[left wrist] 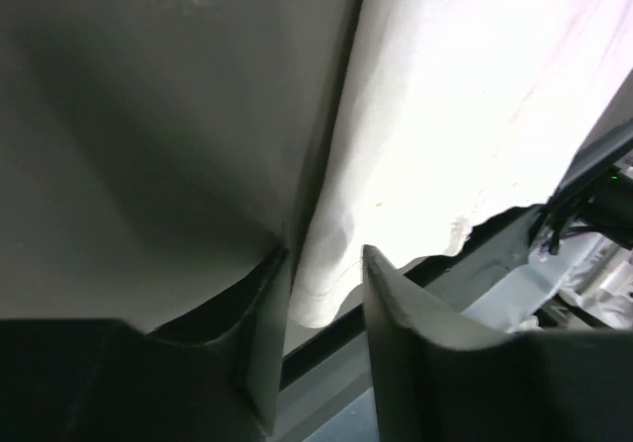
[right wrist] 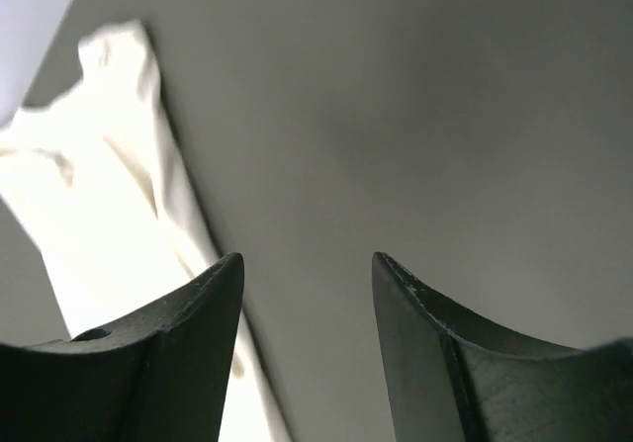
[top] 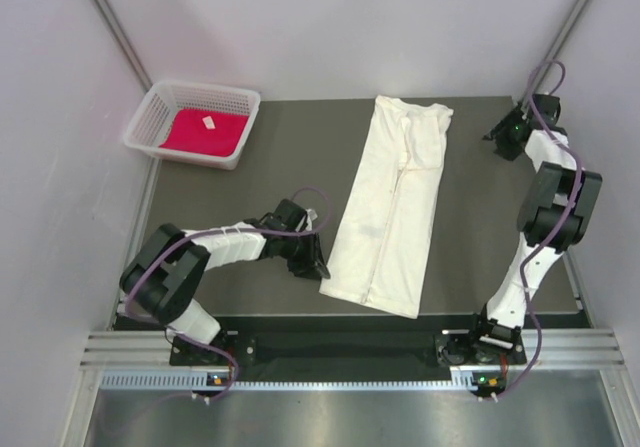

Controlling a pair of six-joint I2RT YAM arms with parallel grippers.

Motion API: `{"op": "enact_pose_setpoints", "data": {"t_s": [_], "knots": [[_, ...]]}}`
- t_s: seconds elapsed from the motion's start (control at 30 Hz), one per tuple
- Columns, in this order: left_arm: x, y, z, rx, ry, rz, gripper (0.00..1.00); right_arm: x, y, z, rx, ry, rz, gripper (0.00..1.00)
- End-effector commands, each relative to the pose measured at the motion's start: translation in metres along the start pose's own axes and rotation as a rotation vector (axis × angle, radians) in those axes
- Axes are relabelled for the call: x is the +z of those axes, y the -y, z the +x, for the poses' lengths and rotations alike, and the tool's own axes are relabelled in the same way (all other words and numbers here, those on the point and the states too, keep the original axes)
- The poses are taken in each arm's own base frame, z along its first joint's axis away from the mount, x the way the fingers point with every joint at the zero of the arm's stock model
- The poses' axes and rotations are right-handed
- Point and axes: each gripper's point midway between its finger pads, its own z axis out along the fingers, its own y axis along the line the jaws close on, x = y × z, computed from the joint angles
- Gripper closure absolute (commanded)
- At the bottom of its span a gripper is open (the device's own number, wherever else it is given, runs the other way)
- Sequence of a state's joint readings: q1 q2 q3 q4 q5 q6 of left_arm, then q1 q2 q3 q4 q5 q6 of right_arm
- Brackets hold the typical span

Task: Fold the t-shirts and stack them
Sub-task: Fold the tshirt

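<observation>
**Left tool [left wrist: 324,264] straddles the cream t-shirt's near corner**

Close up, the left tool's jaws stand spread, and the near left corner of the cream t-shirt [top: 395,197] lies between them, not pinched. Sweeping from the left: the red t-shirt [top: 205,132] sits in the basket [top: 150,117] at the far left corner, well apart from the action. Next comes bare counter [top: 250,167], with open room on that side. Then the cream t-shirt, a long narrow strip whose long axis runs from the near edge to the far edge, leaning slightly right. Its near hem lies close to the counter's near edge, so margin is thin there. On the right, the right tool [right wrist: 307,264] hovers spread and empty over bare counter, with the strip's far end off to its left. Judging by position, the left arm owns the near end and the right arm the far end.
</observation>
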State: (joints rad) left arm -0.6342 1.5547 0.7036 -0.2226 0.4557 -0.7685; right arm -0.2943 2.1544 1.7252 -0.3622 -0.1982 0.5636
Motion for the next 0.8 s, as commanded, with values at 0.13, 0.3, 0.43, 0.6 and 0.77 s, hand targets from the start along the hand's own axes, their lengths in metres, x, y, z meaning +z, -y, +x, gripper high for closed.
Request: {"op": "enact_pose_setpoints", "data": {"t_s": [0.13,0.3,0.43,0.6,0.77], "knots": [[0.014,-0.003,0.007,0.06,-0.03,0.047,1.0,-0.074,-0.029,0.061,-0.048,-0.056,-0.143,0.49],[0.007,-0.018,0.029,0.007,-0.014,0.03,1.0,-0.109,-0.024,0.116,-0.111,-0.141,-0.163,0.48],[-0.006,-0.024,0.046,-0.025,0.018,0.046,1.0,-0.125,-0.011,0.163,-0.189,-0.235,-0.174,0.48],[-0.027,-0.01,0.056,-0.034,0.082,0.12,1.0,-0.135,-0.027,0.187,-0.268,-0.262,-0.215,0.46],[-0.035,-0.007,0.067,-0.05,0.076,0.125,1.0,-0.121,-0.056,0.172,-0.26,-0.229,-0.249,0.46]]}}
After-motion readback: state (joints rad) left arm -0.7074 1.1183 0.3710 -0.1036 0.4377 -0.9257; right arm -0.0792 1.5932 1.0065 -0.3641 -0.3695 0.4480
